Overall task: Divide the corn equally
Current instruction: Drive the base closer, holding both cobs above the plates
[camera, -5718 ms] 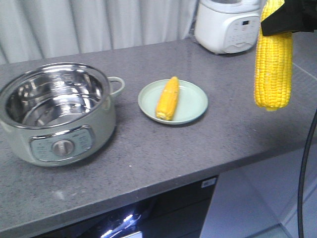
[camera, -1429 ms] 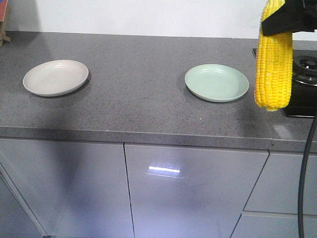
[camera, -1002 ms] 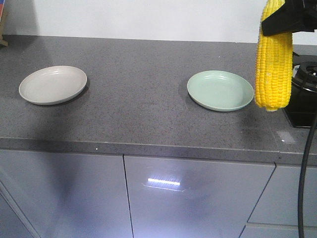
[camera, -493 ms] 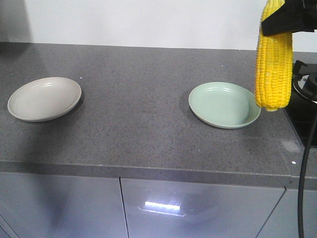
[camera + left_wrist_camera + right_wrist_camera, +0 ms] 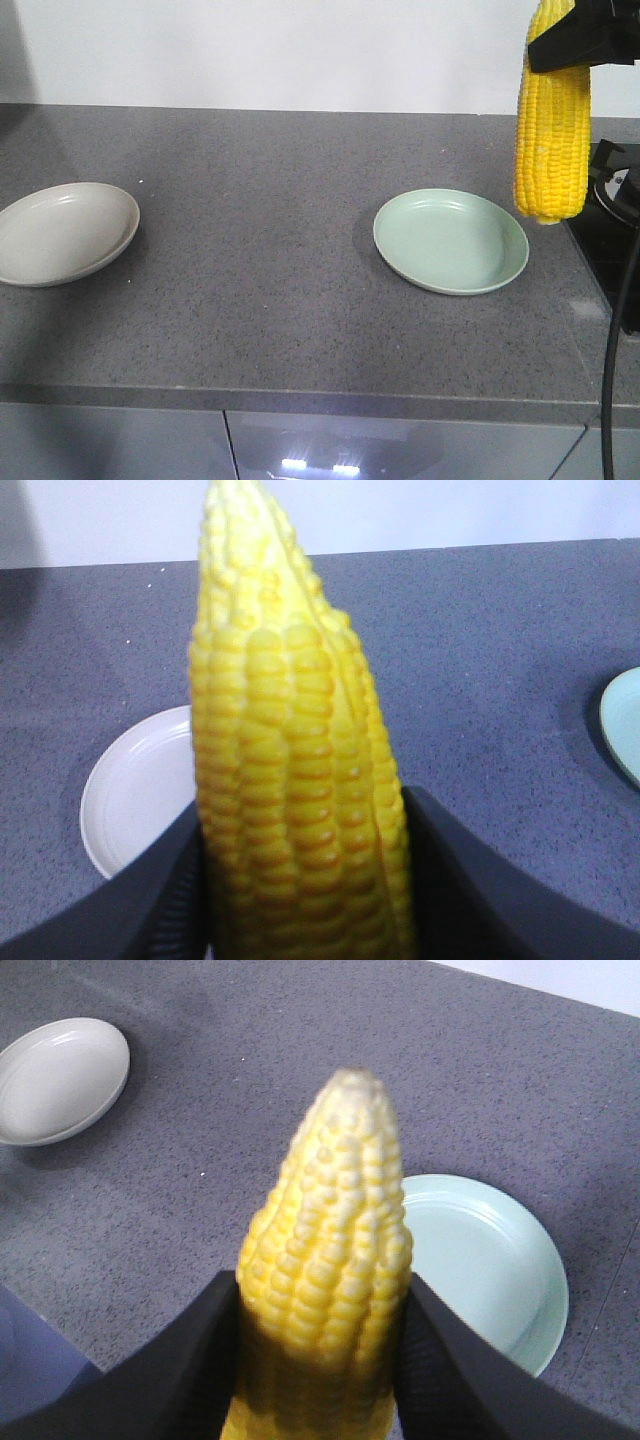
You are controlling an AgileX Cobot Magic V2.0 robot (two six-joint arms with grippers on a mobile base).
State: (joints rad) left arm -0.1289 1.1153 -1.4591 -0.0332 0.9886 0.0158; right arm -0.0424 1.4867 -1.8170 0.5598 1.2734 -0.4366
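Observation:
Each gripper holds one yellow corn cob. My left gripper [image 5: 305, 880] is shut on a corn cob [image 5: 290, 730] that points away over the counter, with the white plate [image 5: 135, 790] below it to the left. My right gripper [image 5: 322, 1360] is shut on a second corn cob [image 5: 335, 1230], and the pale green plate [image 5: 480, 1260] lies under it to the right. The front view shows one cob [image 5: 552, 130] hanging from a black gripper at the top right, above the right rim of the green plate [image 5: 450, 240]. Both plates hold nothing.
The grey stone counter carries the white plate [image 5: 60, 232] at the far left. A black hob [image 5: 610, 220] sits at the right edge, close to the green plate. A black cable [image 5: 612, 340] hangs down at the right. Cabinet fronts lie below the counter edge.
The view has left the counter with the pot and cooker and closed in on this counter, so both plates sit lower and larger. Both cobs stay gripped.

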